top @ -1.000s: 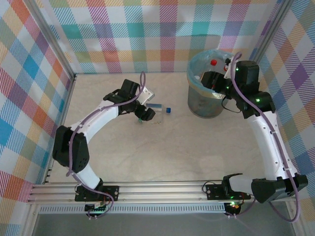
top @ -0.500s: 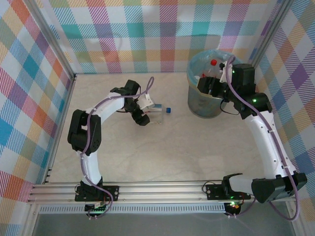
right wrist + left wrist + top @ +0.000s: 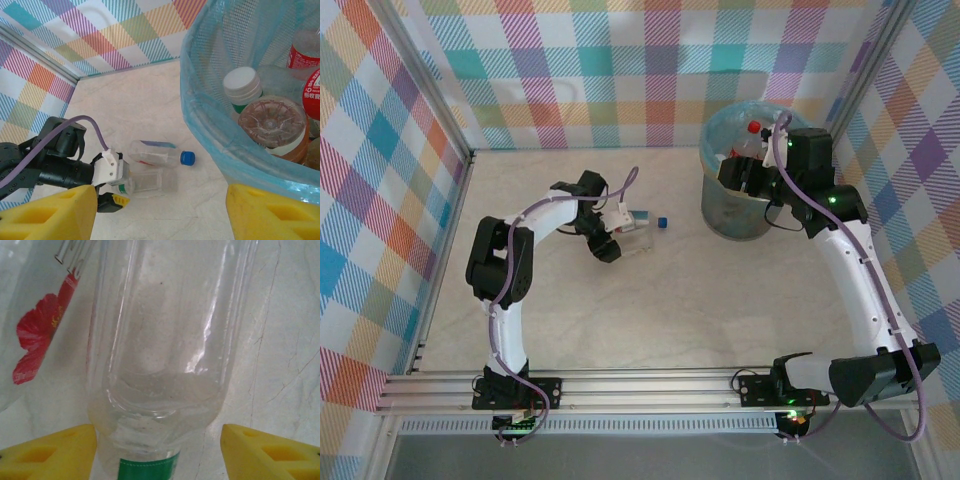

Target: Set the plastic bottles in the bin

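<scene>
My left claw [image 3: 608,243] sits low over the pale marbled surface [image 3: 670,320]. Its yellow fingers [image 3: 50,452] stand on either side of a clear plastic bottle with a green band [image 3: 160,340], which lies on its side. There is a gap on one side, so I judge the claw is astride the bottle but not yet clamped on it.

Just beside it lies a second clear bottle with a blue cap and a red flower label [image 3: 155,152]. I approached along the first bottle's length, probably so the fingers would miss this neighbour.

My right claw [image 3: 740,175] hangs at the near rim of the round grey-blue bin with its light-blue bag liner [image 3: 725,210]. It is spread wide and holds nothing. Several bottles [image 3: 272,122] already lie inside the bin. Two remain out on the surface, well apart from the bin.
</scene>
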`<state>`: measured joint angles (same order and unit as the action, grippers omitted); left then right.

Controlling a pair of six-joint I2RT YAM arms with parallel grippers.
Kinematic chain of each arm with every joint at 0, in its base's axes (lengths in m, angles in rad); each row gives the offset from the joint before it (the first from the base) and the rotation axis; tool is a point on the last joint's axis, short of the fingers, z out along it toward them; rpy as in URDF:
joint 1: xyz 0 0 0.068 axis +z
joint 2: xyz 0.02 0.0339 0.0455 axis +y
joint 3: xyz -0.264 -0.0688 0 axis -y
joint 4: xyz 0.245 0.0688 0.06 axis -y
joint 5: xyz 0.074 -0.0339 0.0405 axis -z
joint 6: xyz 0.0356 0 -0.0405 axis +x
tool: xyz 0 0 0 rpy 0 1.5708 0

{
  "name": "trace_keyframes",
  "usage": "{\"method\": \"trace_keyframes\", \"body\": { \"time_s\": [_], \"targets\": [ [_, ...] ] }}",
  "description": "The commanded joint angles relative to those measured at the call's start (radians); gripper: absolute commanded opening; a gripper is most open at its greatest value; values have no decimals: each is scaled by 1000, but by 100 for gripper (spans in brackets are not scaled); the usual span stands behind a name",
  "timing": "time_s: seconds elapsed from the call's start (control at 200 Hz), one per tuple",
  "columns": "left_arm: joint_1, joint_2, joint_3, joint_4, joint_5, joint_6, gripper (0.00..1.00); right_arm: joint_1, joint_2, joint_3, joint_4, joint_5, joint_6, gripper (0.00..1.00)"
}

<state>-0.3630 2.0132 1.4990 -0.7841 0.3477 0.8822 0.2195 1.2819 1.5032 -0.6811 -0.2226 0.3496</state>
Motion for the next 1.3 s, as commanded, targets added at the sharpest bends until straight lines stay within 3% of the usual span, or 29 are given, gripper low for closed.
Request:
{"method": "trace_keyframes", "body": {
  "time_s": [0.0, 0.23, 0.37, 0.495, 0.75, 1.065, 1.295],
  "targets": [
    [6, 16, -26, -17, 16, 23, 64, 4, -4, 36, 14, -21, -27, 69],
    [6, 14, -56, 7, -35, 26, 64, 4, -13, 36, 8, -24, -25, 69],
    [6, -8, -61, 3, -29, 31, 48, 4, -19, 42, 3, -20, -26, 68],
    [6, -47, -71, -7, -32, 34, 40, 4, -25, 54, -2, -24, -22, 68],
    [6, -210, -136, -9, 14, 17, 34, 4, -53, 77, -13, -25, -18, 67],
    [-5, -534, -222, 176, 186, -202, 33, 30, -57, 87, 0, -152, 38, 67],
    [-91, -710, -223, 295, 239, -329, 33, 176, 1, 123, 19, -168, 51, 71]
  ]
}}
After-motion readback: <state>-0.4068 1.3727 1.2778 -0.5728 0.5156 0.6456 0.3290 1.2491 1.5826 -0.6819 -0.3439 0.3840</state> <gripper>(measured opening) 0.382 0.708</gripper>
